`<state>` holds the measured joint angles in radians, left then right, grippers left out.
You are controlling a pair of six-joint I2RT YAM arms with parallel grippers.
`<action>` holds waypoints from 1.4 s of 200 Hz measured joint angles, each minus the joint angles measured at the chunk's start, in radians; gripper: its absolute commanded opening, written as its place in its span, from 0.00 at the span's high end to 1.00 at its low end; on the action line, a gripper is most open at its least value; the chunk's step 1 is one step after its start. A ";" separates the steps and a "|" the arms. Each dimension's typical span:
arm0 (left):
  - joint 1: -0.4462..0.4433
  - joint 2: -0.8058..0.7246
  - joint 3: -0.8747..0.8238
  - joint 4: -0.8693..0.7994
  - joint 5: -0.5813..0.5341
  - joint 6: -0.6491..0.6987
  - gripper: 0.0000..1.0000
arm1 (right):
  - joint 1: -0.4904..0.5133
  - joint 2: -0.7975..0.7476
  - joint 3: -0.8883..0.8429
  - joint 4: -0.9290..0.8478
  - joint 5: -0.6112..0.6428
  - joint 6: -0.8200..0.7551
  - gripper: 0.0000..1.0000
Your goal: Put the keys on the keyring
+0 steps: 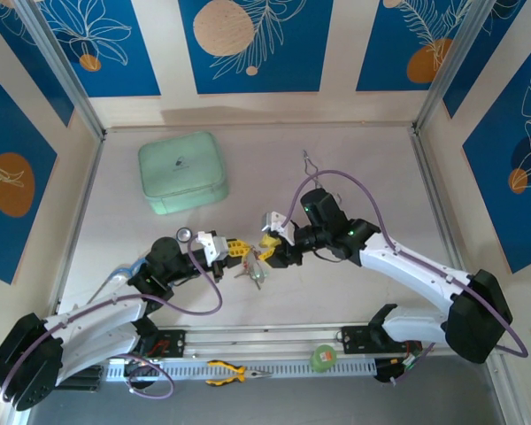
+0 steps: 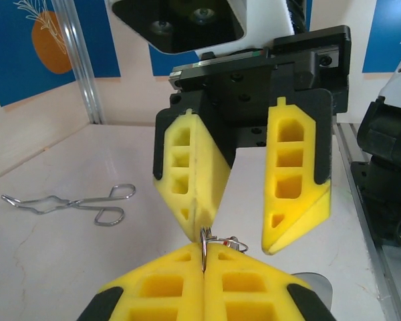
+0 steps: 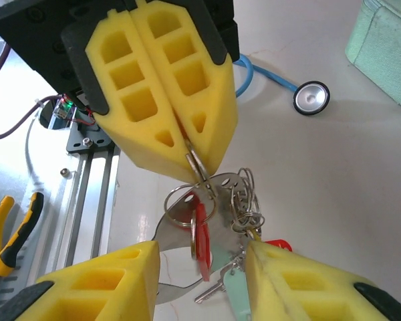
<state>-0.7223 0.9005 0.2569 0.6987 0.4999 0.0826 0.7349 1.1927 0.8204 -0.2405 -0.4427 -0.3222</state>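
Note:
My left gripper (image 2: 204, 251) is shut on a thin round wire ring on the keyring (image 3: 218, 200), a flat grey metal loop held above the table. Several keys hang from it on small split rings, among them a red tag (image 3: 200, 239) and a pale green tag (image 3: 238, 295). In the top view the bunch of keys (image 1: 255, 271) dangles between the two grippers. My right gripper (image 3: 202, 246) stands open just in front of the left one, a finger on each side of the hanging keys, gripping nothing. Its yellow fingers (image 2: 297, 167) face the left wrist camera.
Thin silver tongs (image 2: 73, 204) lie on the table beyond the grippers. A pale green case (image 1: 183, 171) sits at the back left. A stethoscope disc (image 3: 311, 97) lies by the left arm. Yellow-handled pliers (image 1: 234, 374) and a green roll (image 1: 323, 357) rest on the front rail.

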 measured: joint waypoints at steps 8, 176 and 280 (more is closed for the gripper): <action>0.000 0.000 0.000 0.000 -0.002 0.000 1.00 | 0.002 -0.005 -0.010 0.006 0.004 0.009 0.61; 0.000 0.045 -0.008 0.118 -0.003 -0.104 1.00 | 0.062 0.054 -0.008 0.077 0.088 0.032 0.70; 0.000 0.099 -0.008 0.179 0.051 -0.112 1.00 | -0.014 -0.028 -0.037 0.152 -0.012 0.044 0.72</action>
<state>-0.7223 0.9993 0.2493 0.8776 0.5507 -0.0292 0.7204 1.1645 0.7837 -0.0883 -0.4545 -0.2779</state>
